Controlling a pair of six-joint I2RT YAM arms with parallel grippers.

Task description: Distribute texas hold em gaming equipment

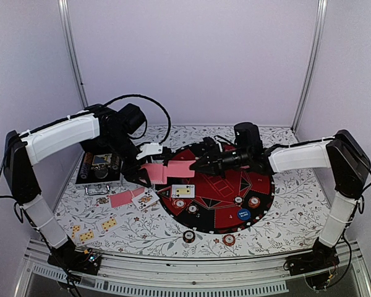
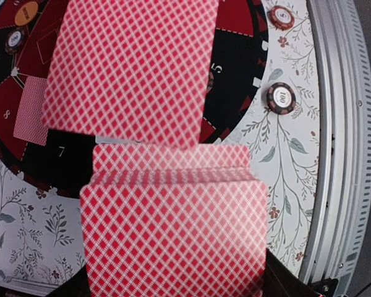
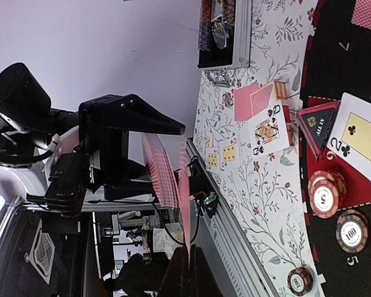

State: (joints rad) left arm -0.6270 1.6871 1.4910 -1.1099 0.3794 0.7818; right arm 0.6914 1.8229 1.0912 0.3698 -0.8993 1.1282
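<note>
Two grippers meet above the left edge of the big round black-and-red mat [image 1: 263, 185]. A deck [image 2: 173, 241] of small playing cards with pink-red lattice backs is clamped by the left gripper [image 1: 147, 176], whose dark fingers [image 2: 281, 281] are seen at the lower corners of the pack in the left wrist view. One single card [image 2: 133, 68] with the same back is drawn fully off the top of the deck. It is pinched at its far edge by the right gripper [image 1: 196, 166]; in the right wrist view, the fingers are closed together on the thin edge of that card. Deck and card are held in the air, between the silver metal case [image 1: 99, 168] and the centre of the mat.

The step in hand is judged to be the dealing of one card. The deck should be gripped firmly but not bent. Now that the single card is quite free, it should be carried to a bare place on the mat, away from the face-up two of clubs [image 1: 183, 190] and the round poker chips [image 1: 253, 201]. There it should be laid flat before the fingers are opened.
</note>
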